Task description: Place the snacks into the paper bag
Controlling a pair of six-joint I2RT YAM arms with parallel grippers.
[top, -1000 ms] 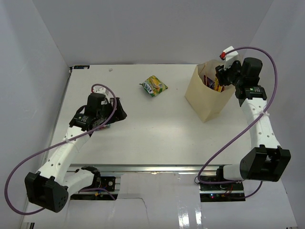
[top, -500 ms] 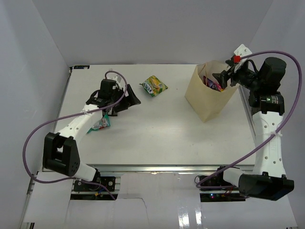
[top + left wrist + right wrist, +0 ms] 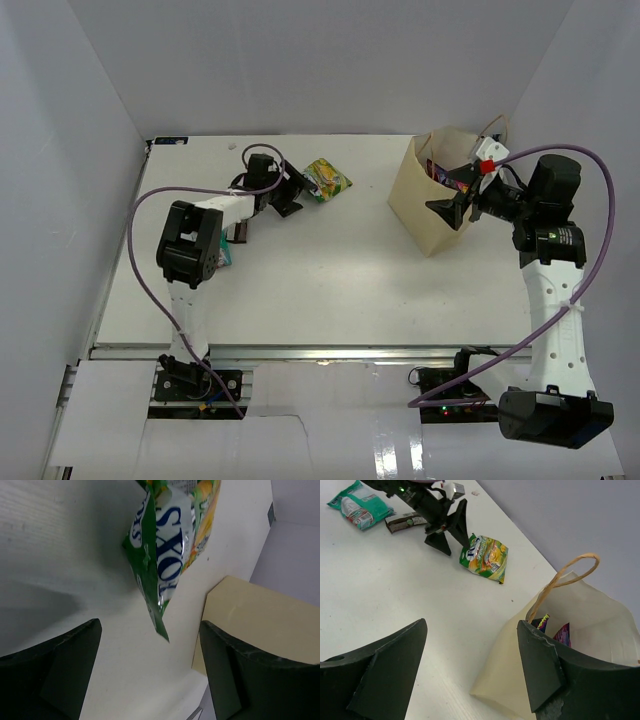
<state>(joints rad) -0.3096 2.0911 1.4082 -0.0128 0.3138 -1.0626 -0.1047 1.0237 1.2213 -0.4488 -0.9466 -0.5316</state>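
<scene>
A: Look over your two arms. The left arm [image 3: 187, 300] and the right arm [image 3: 552, 300] both have white links between blocky black joint housings.

B: You'll also see a purple cable [image 3: 137, 250] looping off the left one, and a second purple cable [image 3: 608, 215] off the right.

A: Your left end effector [image 3: 287, 192] has matte black, wedge-shaped fingers [image 3: 60, 675]. Your right end effector [image 3: 455, 203] matches it.

B: Your right wrist also carries a white block with a red tab [image 3: 487, 166].
</scene>
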